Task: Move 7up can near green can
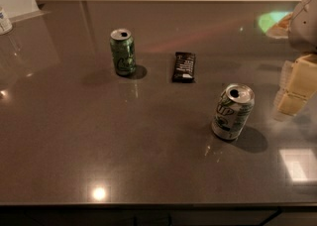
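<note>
Grey countertop (99,141), 7up can (233,112) clear of jaws at right edge; they're fully open

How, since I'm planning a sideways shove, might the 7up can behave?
The 7up can stands upright and tall, so a high push may tip it. Its open top suggests it's light. The gripper is near the right edge, apart.

The 7up can (233,112), lower right of centre, is showing a green "up" logo on its pale side. Pale lettering on the green can (123,51) and white print on the dark wrapper (184,67) are staying unreadable. The gripper (292,93) is hanging at the right edge.
</note>
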`<state>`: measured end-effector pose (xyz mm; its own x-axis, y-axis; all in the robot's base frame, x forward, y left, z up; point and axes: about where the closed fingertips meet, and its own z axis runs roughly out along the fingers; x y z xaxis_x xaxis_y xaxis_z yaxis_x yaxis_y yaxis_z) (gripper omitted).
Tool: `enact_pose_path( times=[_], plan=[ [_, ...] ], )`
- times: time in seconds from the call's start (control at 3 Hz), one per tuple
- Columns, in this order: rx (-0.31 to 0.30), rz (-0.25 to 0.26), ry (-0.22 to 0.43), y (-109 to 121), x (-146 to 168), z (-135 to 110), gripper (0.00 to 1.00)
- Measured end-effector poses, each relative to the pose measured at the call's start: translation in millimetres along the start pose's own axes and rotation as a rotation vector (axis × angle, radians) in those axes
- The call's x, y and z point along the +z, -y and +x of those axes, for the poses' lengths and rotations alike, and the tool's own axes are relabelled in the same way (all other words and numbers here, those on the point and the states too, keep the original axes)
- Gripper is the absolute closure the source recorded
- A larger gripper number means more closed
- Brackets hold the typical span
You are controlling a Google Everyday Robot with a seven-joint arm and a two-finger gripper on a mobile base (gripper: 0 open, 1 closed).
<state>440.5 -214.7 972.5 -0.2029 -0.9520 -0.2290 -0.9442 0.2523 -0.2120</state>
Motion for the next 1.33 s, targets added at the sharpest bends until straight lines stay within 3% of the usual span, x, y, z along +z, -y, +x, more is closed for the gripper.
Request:
enact_pose_path(
  times=[0.67, 1.33],
  plan=[
    [-0.009, -0.068, 0.114, -2.2, 35.3, 8.0, 0.0],
    [-0.015, -0.137, 0.243, -16.8, 62.3, -7.1, 0.0]
  ],
)
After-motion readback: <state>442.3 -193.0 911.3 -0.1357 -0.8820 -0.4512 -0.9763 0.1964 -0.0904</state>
